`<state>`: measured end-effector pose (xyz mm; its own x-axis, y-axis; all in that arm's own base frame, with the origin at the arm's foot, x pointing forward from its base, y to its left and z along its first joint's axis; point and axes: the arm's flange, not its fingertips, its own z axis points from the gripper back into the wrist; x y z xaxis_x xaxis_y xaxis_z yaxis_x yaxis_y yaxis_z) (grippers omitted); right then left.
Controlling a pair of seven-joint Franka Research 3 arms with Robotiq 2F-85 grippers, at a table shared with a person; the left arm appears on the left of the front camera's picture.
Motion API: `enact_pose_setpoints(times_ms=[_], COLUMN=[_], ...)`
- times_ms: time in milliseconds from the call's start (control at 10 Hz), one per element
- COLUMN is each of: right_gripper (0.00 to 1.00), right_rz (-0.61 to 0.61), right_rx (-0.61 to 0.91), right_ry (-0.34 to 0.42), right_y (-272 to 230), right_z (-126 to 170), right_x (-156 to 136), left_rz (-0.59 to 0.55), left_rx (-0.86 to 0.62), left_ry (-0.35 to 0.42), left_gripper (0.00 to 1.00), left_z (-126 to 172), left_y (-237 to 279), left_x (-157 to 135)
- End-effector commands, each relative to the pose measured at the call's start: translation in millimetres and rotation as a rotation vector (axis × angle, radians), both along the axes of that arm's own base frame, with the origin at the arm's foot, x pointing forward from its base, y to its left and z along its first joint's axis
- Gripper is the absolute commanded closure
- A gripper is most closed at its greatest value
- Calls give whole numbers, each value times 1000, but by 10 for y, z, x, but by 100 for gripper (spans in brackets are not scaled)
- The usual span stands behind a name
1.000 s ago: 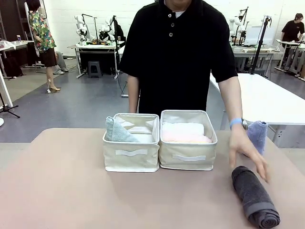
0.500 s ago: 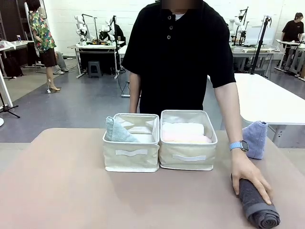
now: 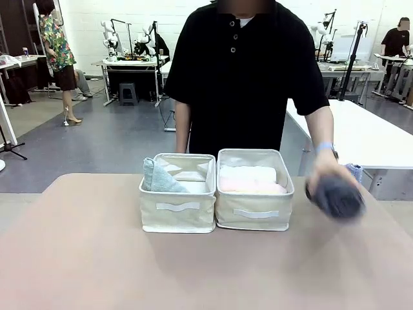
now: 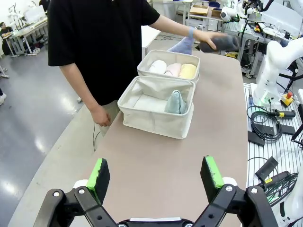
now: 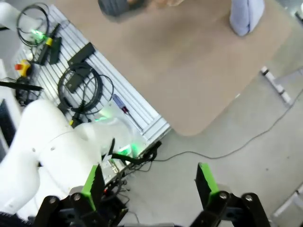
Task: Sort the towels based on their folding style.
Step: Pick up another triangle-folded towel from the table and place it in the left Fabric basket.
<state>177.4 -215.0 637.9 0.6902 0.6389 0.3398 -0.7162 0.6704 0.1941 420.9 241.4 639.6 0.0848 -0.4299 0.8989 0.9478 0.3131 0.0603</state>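
While person's hand (image 3: 321,173) is holding dark grey roll (image 3: 334,195) aloft beside roll basket (image 3: 232,221), front view is suggesting task two-thirds done.
Left wrist view: left gripper (image 4: 156,172) hanging released, empty; teal cone (image 4: 176,101) standing in cone basket (image 4: 156,125); white, pink, yellow rolls (image 4: 173,69) lying in roll basket.
Right wrist view: right gripper (image 5: 149,182) hanging released; light blue cone (image 5: 246,14) standing on table (image 5: 189,71), unsorted.
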Motion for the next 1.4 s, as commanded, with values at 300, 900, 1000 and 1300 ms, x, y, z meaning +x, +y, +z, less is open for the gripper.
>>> enact_pose_setpoints(times_ms=[300,900,1000,1300], right_gripper=[0,0,0,0], right_rz=[20,10,10,-4], right_rx=[-57,-68,-68,-64], right_ry=[-152,-188,-188,-191], right_y=[807,1083,1083,1092], right_z=[-178,-561,-561,-559], right_x=[1299,1920,1920,1949], left_rz=[7,7,7,7], left_rx=[23,23,23,23], left_ry=[0,0,0,0], left_gripper=[0,0,0,0], left_z=[-3,-3,-3,-3], left_y=[-7,-7,-7,-7], left_x=[-22,-22,-22,-22])
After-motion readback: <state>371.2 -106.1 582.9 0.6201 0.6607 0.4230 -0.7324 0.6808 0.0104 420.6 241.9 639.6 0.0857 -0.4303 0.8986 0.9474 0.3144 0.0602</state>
